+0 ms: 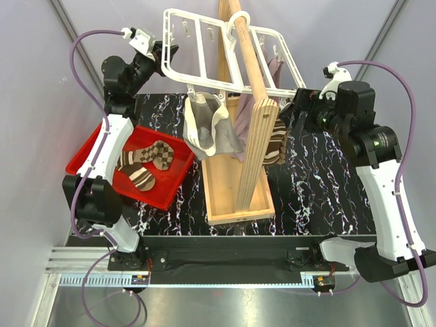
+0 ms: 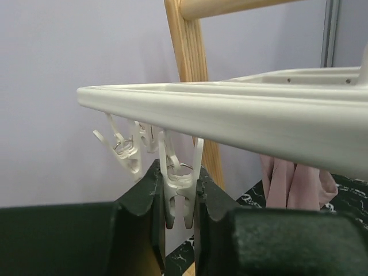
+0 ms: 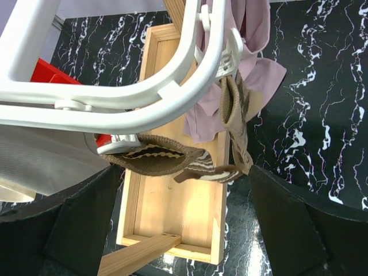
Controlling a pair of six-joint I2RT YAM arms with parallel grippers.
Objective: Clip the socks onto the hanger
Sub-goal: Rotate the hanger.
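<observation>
Across the middle of the left wrist view ran the hanger (image 2: 230, 115), a white moulded-plastic frame of smooth rounded bars, with small white pegs dangling beneath it. At the upper centre of the overhead view its hook sat over a pale wooden stand (image 1: 253, 129), made of a round pole and a flat, grained upright. Several socks hung from the frame: a plain beige-grey sock (image 1: 204, 126), a soft mauve sock (image 3: 256, 75), and a knitted brown sock with cream stripes (image 3: 155, 158), held at the cuff by a peg. Two more brown-and-cream socks (image 1: 146, 160), checked and striped, lay in a red plastic bin (image 1: 163, 191) at centre left.

The left gripper (image 2: 178, 178) was up at the hanger's left side, its dark jaws closed against one clip peg (image 2: 179, 198) from both sides. The right gripper (image 3: 184, 172) sat at the hanger's right side, jaws spread wide and holding nothing, with the striped sock hanging in the gap between them. The stand rose from a shallow wooden tray (image 1: 228, 197) on the black, white-veined table (image 1: 320, 184).
</observation>
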